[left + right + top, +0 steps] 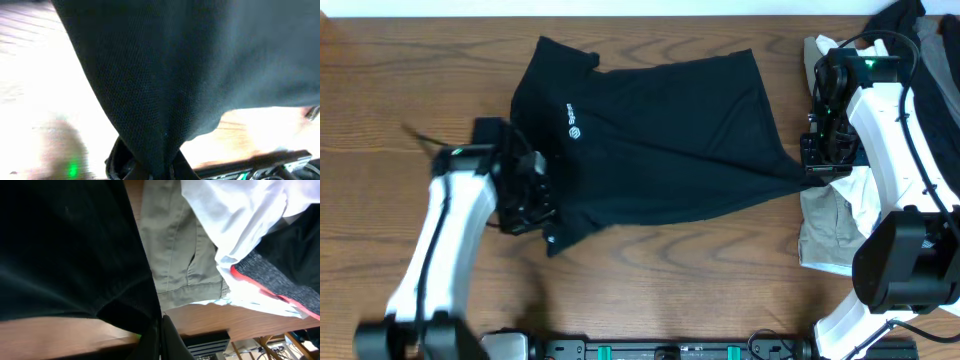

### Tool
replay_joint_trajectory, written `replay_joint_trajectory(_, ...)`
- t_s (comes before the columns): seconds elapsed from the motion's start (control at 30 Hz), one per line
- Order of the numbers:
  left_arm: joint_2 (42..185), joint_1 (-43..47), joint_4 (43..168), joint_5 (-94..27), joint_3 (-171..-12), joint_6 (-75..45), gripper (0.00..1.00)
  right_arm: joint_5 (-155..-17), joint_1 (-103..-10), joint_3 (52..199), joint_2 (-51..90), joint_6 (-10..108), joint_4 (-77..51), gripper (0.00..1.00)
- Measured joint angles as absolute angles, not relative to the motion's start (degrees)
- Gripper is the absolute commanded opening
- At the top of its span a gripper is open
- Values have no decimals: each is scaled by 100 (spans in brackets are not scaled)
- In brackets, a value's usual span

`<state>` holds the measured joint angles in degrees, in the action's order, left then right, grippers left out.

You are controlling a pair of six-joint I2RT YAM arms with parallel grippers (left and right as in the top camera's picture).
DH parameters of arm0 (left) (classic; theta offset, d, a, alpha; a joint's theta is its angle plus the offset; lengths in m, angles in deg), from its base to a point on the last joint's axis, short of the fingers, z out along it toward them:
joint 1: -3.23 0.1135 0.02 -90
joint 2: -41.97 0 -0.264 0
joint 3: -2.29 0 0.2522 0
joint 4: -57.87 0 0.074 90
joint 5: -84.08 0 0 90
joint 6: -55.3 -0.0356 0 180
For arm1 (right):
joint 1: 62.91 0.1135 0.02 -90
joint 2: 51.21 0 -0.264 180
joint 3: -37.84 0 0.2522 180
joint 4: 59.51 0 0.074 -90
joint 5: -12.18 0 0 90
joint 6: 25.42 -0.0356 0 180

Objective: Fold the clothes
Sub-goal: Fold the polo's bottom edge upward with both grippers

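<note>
We see the left tool [534, 206] pressed together on a bunched fold of the black polo shirt [660, 130] at the shirt's near left corner, the cloth funnelling down into its jaws. The right tool [817, 160] is likewise closed, pinching a drawn-out point of the shirt near the right edge of the surface [380, 80]. The shirt lies spread across the middle, logo up. Just beside the right tool lie a beige garment [175, 245], a white garment [240, 215] and a black garment with a red-and-grey band [270, 280].
</note>
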<state>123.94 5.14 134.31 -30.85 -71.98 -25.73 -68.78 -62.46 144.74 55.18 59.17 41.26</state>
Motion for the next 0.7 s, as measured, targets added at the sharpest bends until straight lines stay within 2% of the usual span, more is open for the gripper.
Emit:
replay_joint_trajectory(0.17,11876,556,13662,-3013,-7200,-2575,6,-7042,-6246,14474,5518,5917,4209,1)
replay_joint_trajectory(0.47,11872,560,14141,-2783,-7191,-2575,6,-7195,-6246,14411,5516,5915,4672,1)
replay_joint_trajectory(0.7,11872,674,14194,-2587,-7191,-2575,6,-7536,-6246,13773,5516,5915,4947,1)
